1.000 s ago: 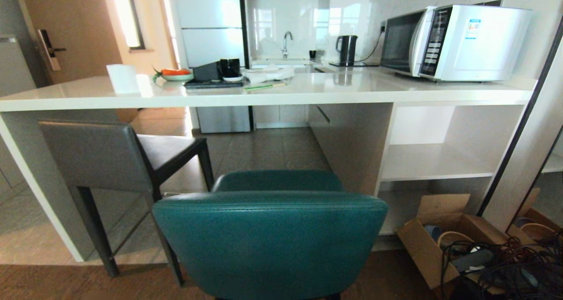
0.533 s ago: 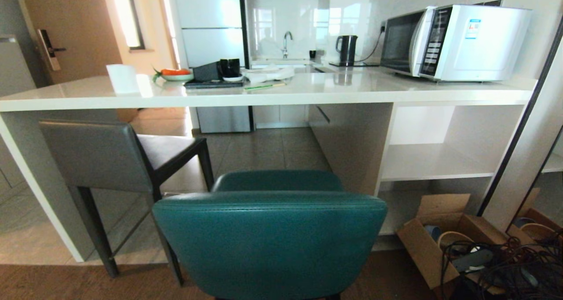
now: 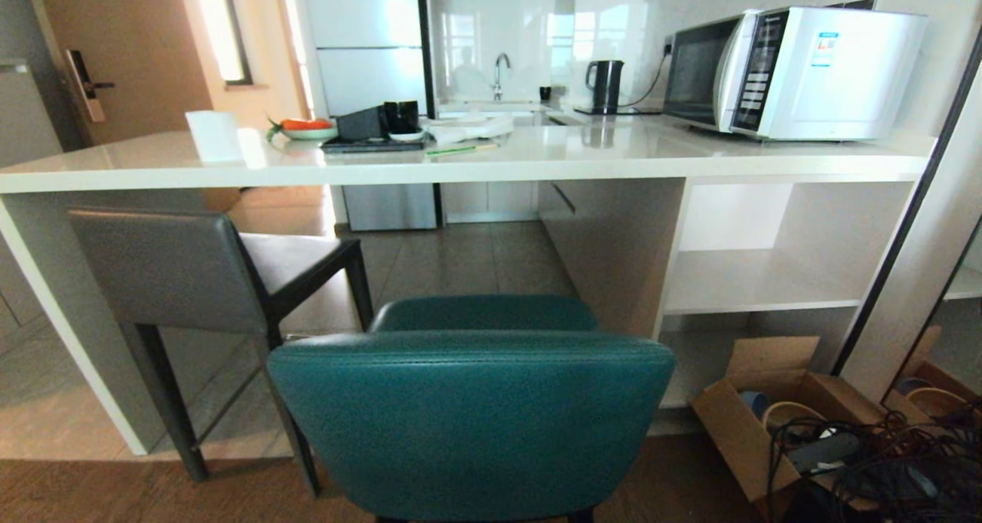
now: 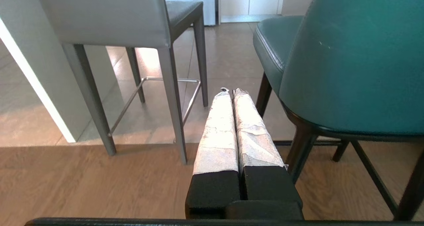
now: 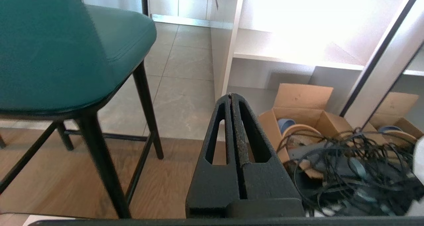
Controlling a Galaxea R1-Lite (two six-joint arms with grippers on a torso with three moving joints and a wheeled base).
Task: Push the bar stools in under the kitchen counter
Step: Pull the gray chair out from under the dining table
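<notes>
The white counter stands ahead; both closed, empty grippers, left gripper and right gripper, flank the teal stool for pushing; the grey stool waits left

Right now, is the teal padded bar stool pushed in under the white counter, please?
Out: the teal padded bar stool stands short of the white counter's edge.

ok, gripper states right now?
Left gripper: shut, empty, low between the grey stool and the teal stool.
Right gripper: shut, empty, beside the teal stool.

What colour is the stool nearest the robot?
Teal, on thin black legs; the teal stool shows best in the head view.
</notes>
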